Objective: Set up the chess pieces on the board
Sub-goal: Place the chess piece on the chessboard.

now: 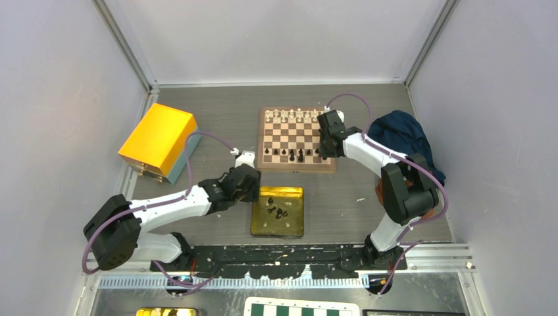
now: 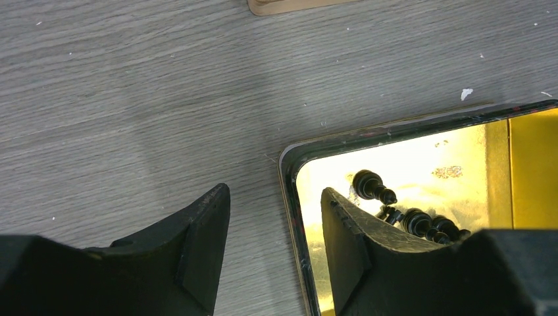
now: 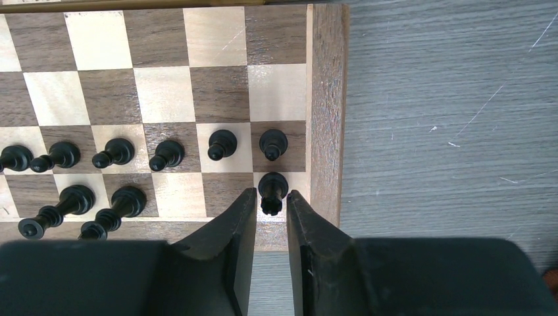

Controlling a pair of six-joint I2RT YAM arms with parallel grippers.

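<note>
Grey tabletop (image 1: 197, 112); lower centre-left, the left gripper (image 2: 275, 194) hangs spread and empty over the rim of the gold tray (image 2: 288, 164), black pieces (image 2: 372, 185) lying inside. Upper right of centre, the right gripper (image 3: 270, 197) flanks a black rook (image 3: 272, 186) on the corner square of the board (image 3: 326, 99); pinching or clear, I cannot tell.

Left arm's reaching just short of the board's (image 1: 289, 135) near-left corner, left gripper (image 2: 275, 224) hanging wide open; right gripper's (image 3: 271, 210) hovering over its near-right corner, jaws barely parted.
</note>
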